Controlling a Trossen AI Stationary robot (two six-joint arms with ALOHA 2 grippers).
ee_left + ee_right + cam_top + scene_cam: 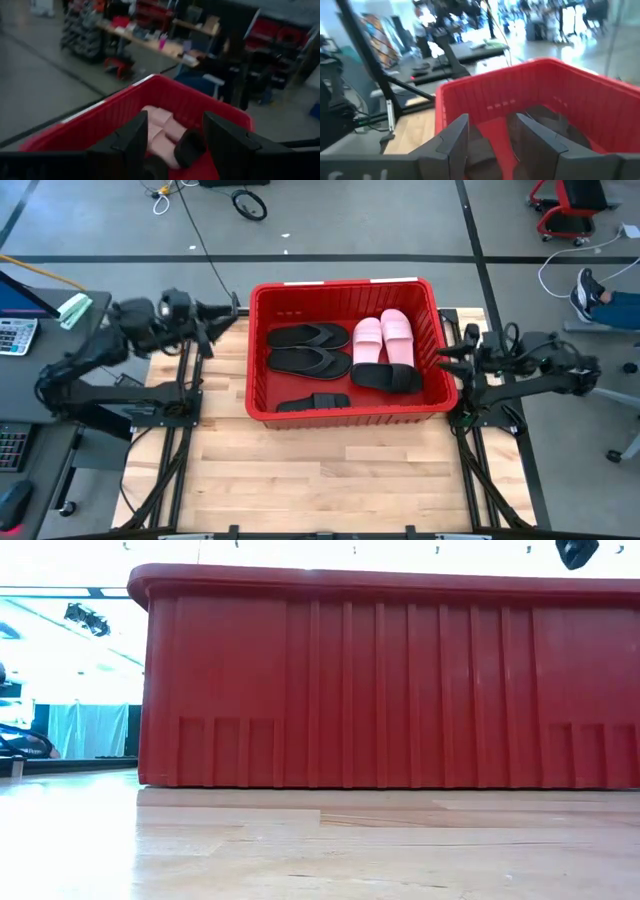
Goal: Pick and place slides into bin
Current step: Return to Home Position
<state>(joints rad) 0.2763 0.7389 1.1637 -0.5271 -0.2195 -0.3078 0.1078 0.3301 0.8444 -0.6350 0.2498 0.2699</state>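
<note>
the red bin (350, 416) walls off the far table (320, 480), its near half free

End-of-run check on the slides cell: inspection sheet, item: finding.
Surface: wooden table, carries the bin.
Job's things: red bin holds two black flip-flops, two pink slides and two black slides; none seen outside it.
Clutter: nothing seen.
Grippers: left gripper outside the bin's left wall, jaws open, empty; right gripper by its right wall, jaws open, empty.
Cables: black cable and white cable on the floor.
Surroundings: calculator on a side desk; a person's shoe.
</note>
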